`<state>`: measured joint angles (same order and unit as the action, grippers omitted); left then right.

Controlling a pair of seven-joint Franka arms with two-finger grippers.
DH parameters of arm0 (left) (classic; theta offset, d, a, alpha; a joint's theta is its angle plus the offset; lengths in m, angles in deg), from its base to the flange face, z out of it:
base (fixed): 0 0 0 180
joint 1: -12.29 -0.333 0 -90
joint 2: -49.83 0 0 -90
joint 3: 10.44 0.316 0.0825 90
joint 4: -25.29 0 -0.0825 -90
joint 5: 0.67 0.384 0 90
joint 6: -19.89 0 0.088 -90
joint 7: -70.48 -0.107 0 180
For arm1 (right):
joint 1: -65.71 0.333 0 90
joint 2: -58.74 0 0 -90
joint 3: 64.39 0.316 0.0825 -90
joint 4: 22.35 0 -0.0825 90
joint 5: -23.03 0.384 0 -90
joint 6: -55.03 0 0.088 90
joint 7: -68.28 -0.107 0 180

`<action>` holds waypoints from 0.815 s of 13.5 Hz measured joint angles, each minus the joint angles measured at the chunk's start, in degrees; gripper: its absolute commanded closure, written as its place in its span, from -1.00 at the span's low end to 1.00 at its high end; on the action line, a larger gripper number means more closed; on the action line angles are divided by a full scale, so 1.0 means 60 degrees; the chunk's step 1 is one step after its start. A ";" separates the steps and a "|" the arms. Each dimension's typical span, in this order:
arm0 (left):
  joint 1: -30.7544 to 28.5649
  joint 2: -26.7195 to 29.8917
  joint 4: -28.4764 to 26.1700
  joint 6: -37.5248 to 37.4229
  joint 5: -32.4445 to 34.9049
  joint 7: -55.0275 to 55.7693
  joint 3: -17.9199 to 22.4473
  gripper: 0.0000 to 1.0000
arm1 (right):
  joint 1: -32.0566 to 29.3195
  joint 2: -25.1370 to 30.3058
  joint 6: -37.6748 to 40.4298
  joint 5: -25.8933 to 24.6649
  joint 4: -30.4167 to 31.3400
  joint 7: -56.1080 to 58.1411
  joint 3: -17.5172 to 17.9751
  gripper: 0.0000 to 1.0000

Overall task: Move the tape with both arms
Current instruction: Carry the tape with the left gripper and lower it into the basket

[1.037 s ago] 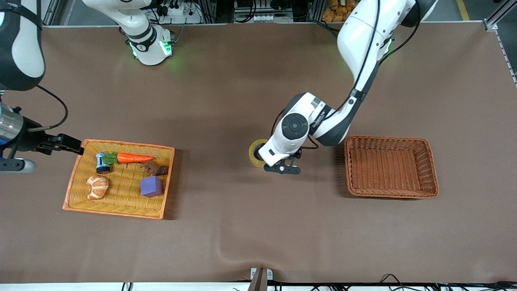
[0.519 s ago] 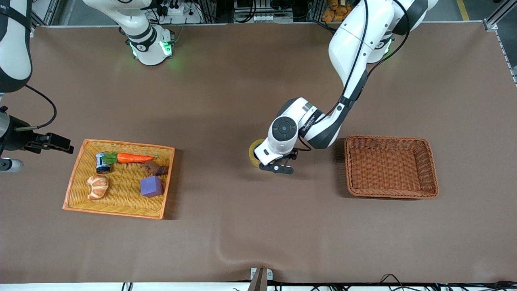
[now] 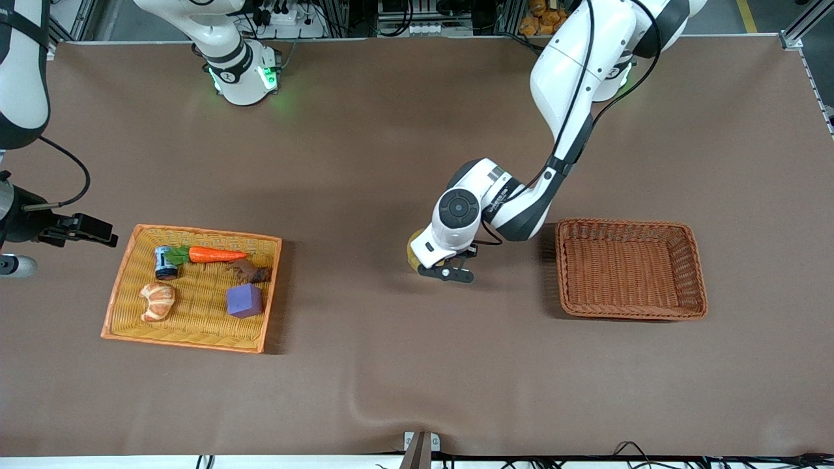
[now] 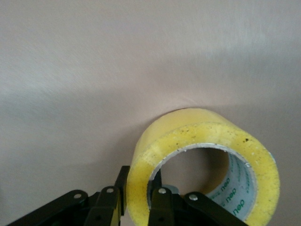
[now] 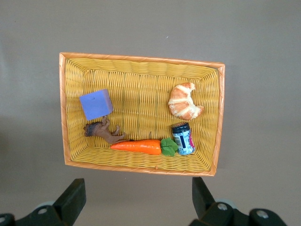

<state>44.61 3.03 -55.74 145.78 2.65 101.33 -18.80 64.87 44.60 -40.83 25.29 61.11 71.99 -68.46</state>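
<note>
Since the earlier frames your left arm had come down over the tape until only a yellow sliver showed in the front view, while your right arm had drawn back toward its own end of the table.

The tape sat on the brown table about mid-table, between the two baskets and nearer the brown basket. From the left wrist view the tape looked to lie flat, so its hole ran square to the tabletop and faced the camera; being a ring, it had no real long axis.

You could judge it stiff, fairly light and smooth-sided, apt to slide if nudged. The wall of the ring was the place to take hold.

Your left gripper had one finger inside the core and the other outside, straddling the wall; the two already pinched it.

Your right gripper hung spread wide, holding nothing, over the table's edge by the orange basket, which held a carrot, croissant, purple cube, small can and brown toy. That arm waited.
</note>
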 measured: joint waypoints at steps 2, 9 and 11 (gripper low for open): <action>-0.0484 0.0601 0.0227 -0.0861 -0.0100 0.0012 0.0007 1.00 | -0.0064 -0.0016 0.0029 0.0000 0.0004 0.0032 0.0000 -1.00; -0.3438 0.3161 -0.0403 -0.3525 -0.0589 -0.0707 -0.0004 1.00 | -0.0101 -0.0065 0.0043 0.0001 0.0002 0.0044 0.0092 -1.00; -0.4232 0.3334 -0.1046 -0.3526 -0.0597 -0.1655 -0.0006 1.00 | -0.0101 -0.0065 0.0059 0.0001 0.0000 0.0044 0.0115 -1.00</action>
<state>19.22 23.04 -62.01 124.62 -0.93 91.41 -18.84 64.26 44.21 -40.47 25.30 61.11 72.25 -67.77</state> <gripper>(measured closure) 0.780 0.000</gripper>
